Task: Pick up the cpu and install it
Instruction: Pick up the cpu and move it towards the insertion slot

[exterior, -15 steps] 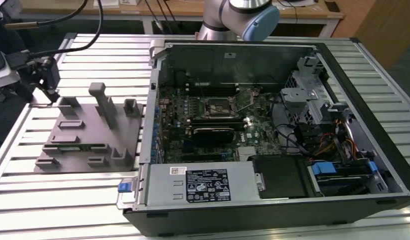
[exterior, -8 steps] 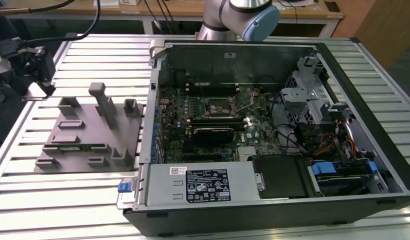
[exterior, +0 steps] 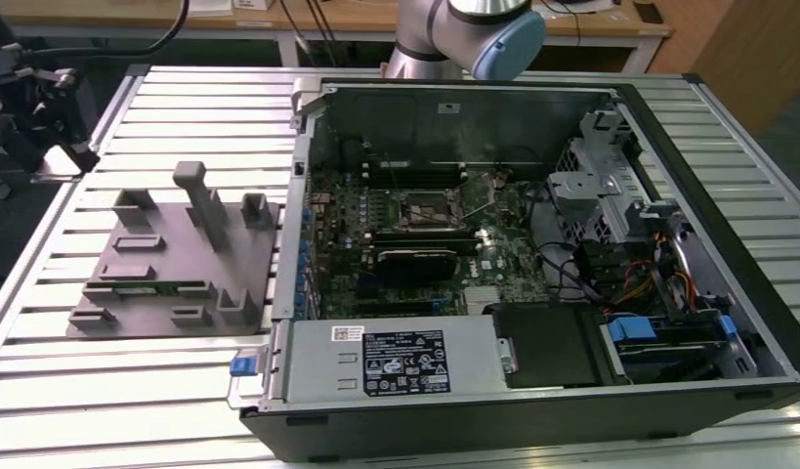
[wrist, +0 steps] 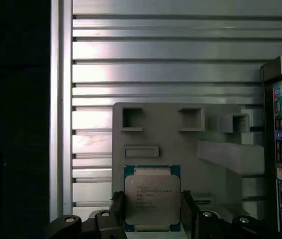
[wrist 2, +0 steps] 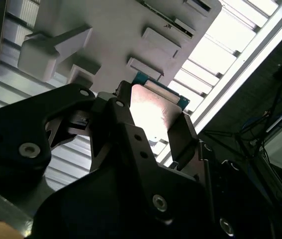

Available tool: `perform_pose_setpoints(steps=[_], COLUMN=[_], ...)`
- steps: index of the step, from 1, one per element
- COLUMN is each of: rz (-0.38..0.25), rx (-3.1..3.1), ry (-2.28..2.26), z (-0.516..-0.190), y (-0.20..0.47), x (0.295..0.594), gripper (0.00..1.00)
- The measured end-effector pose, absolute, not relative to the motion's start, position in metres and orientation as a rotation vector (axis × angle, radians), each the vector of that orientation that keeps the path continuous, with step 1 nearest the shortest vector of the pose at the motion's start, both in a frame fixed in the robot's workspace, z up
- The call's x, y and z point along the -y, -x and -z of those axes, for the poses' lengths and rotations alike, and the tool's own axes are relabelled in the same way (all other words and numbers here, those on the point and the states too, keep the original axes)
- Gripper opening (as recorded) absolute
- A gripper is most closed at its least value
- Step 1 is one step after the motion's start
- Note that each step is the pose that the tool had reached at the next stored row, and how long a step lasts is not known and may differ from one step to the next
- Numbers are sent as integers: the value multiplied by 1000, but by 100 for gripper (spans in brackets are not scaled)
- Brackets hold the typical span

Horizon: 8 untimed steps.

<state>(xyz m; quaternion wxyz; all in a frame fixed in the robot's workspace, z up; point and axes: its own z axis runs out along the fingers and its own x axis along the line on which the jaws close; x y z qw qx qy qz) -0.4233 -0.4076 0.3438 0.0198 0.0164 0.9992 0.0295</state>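
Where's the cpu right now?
In both wrist views the cpu is clamped in the gripper, near the grey tray that lies beside the computer case.

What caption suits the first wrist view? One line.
Gripper clasps the cpu over the grey parts tray on the slatted table.

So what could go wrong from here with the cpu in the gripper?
The gripper pinches the cpu only by two edges, so it might slip or tilt. The socket sits deep in the case, near cables; the arm could snag them or seat the cpu skewed.
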Motion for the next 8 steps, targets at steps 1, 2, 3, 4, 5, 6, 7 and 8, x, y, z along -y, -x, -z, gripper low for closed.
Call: perform_pose_setpoints(steps=[1,2,3,4,5,6,7,8], rz=[-92,-92,-92,-92,-92,-92,-92,-92], rx=[-3100,-3099,-3099,-3098,-3098,-3097,-3096,-3095], ry=[-51,-51,-51,-51,-51,-51,-51,-51], z=[-346,-349,-351,-354,-356,-358,-360,-362], y=[423,423,423,423,423,423,423,423], x=[408,408,408,408,408,408,408,408], gripper=[54,54,54,54,54,54,54,54])
